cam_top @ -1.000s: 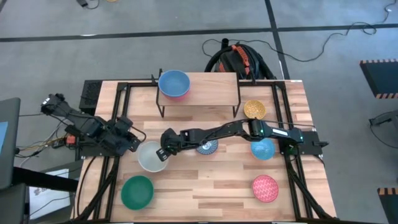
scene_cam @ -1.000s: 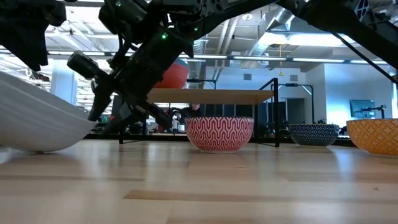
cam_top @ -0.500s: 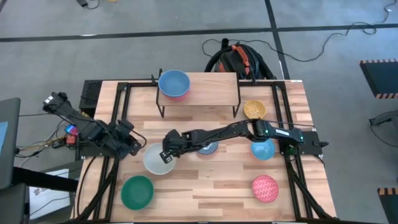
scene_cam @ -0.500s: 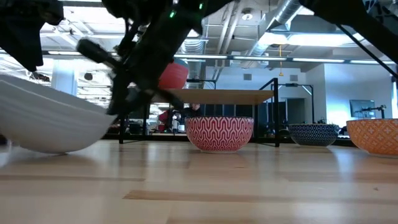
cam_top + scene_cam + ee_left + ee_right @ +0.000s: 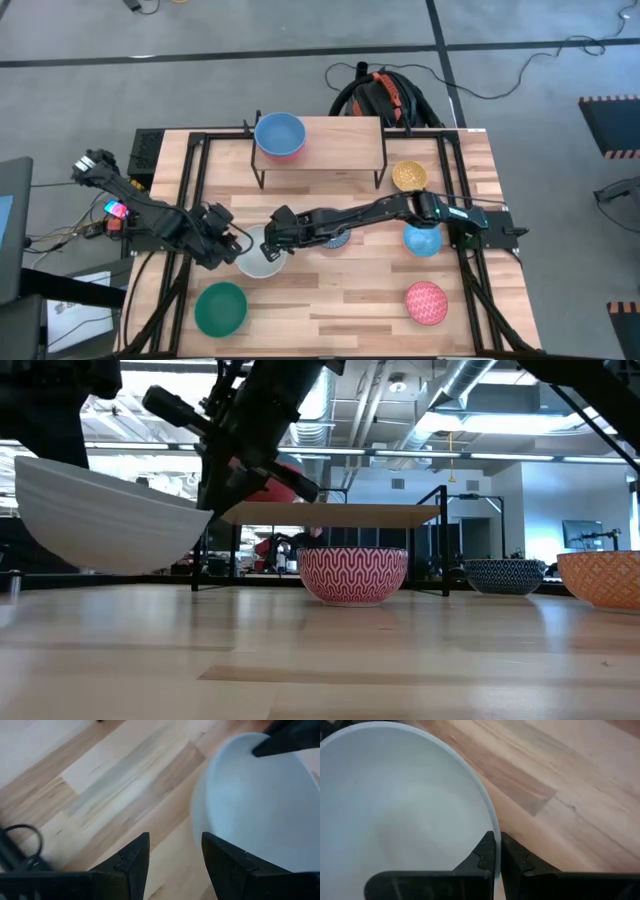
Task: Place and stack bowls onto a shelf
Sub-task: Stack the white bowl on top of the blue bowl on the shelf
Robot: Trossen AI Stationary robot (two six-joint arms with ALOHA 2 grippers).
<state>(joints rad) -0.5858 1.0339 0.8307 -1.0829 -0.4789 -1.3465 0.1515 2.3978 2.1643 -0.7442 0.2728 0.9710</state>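
The white bowl (image 5: pixel 258 258) (image 5: pixel 105 515) hangs in my right gripper (image 5: pixel 277 238) (image 5: pixel 498 851), just left of the table's middle. That gripper is shut on its rim. My left gripper (image 5: pixel 232 244) (image 5: pixel 172 862) is open and stands close by the bowl's left side (image 5: pixel 260 810); I see no touch. The shelf (image 5: pixel 325 140) (image 5: pixel 340 515) stands at the far edge on thin black legs. On its left end a blue bowl (image 5: pixel 279 133) is stacked in a red one (image 5: pixel 283 480). My right gripper pinches the white bowl's rim (image 5: pixel 489 817) on the side toward the table's right, one finger inside the bowl and one outside. The fingers come slanting down from the right. The bowl is lifted clear of the table and tilted.
Resting on the table on their bases: a green bowl (image 5: pixel 220 308) near left, a pink-red patterned bowl (image 5: pixel 427 303) near right, a light blue bowl (image 5: pixel 423 241), a yellow bowl (image 5: pixel 409 177), and a blue-white patterned bowl (image 5: pixel 335 240) half under my right arm. The shelf's middle and right are bare.
My right gripper has carried the white bowl a little toward the table's right and near edge and raised it off the table, still tilted. My left gripper has moved right and toward the near edge, up to the bowl's left side.
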